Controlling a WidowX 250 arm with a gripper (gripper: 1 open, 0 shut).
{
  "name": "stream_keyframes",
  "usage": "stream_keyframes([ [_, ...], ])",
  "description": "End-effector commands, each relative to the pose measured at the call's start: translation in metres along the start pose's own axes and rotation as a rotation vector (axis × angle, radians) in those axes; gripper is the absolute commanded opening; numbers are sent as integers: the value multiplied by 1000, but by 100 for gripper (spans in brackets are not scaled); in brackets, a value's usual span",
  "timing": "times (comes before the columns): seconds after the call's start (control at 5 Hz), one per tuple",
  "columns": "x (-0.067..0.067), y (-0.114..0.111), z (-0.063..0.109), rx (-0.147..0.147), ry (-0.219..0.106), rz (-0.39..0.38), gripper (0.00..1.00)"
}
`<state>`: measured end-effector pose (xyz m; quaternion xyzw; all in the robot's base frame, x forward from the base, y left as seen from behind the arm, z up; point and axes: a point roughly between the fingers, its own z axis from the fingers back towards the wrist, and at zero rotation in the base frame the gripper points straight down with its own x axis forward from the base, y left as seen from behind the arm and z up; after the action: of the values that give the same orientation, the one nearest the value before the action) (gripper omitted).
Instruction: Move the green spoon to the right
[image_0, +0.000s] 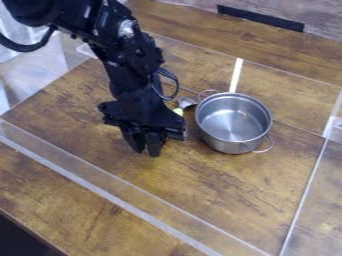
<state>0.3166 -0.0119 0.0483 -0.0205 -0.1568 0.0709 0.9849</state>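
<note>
My gripper (150, 146) points steeply down at the wooden table, just left of the steel pot (234, 120). Its dark fingers (139, 140) stand close together at the table surface. Of the green spoon (148, 148) only a faint yellow-green sliver and the silver head show beside the hand, near the pot; the rest is hidden by the hand. The jaws look shut. The black arm rises from the hand toward the upper left.
A thin pale stick (238, 72) stands behind the pot. A low clear plastic wall (80, 175) runs along the front of the table and another (310, 190) along the right. Bare wood lies in front of the pot.
</note>
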Motion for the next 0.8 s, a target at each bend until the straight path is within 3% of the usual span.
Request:
stream_keyframes([
  [0.0,3,7,0,3,-29,-24,0],
  [0.4,8,17,2,30,-16,-1,0],
  [0.6,4,13,7,38,-15,17,0],
])
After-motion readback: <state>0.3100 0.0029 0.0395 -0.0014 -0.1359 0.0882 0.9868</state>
